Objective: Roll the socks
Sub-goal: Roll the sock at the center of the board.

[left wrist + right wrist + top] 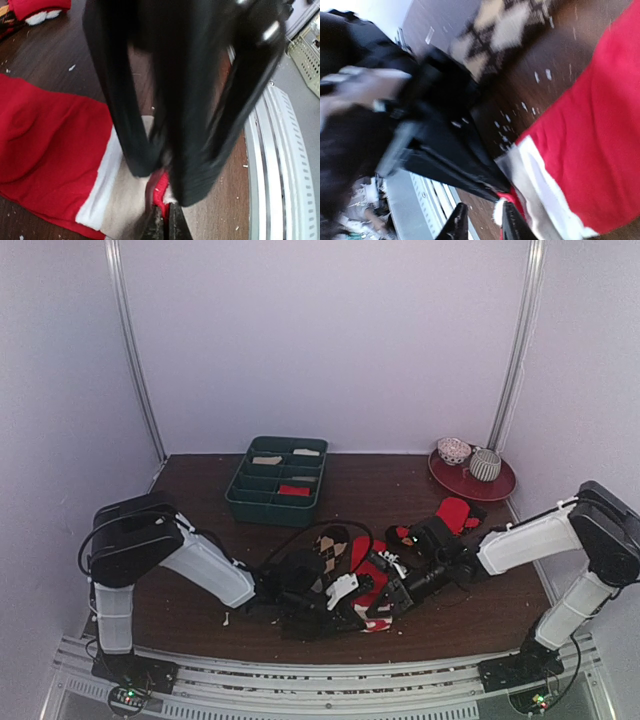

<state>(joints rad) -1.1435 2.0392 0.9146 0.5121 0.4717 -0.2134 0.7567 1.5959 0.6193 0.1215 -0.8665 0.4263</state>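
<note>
- The left gripper (165,224) is pressed together, pinching the white end of the red sock (50,145).
- The right gripper (484,222) is a little spread, right at that same end.

Two arms in white shells with black joints.
The left arm (205,570) and the right arm (525,545) each had a smooth white forearm shell, a bulky glossy black shoulder housing and a white upright link on a black base plate, with a small green circuit board (125,698) by the base. A thin black cable (340,524) looped above the wrists. The left gripper (165,225) and the right gripper (482,225) ended in slim, black, tapering fingers.
</note>
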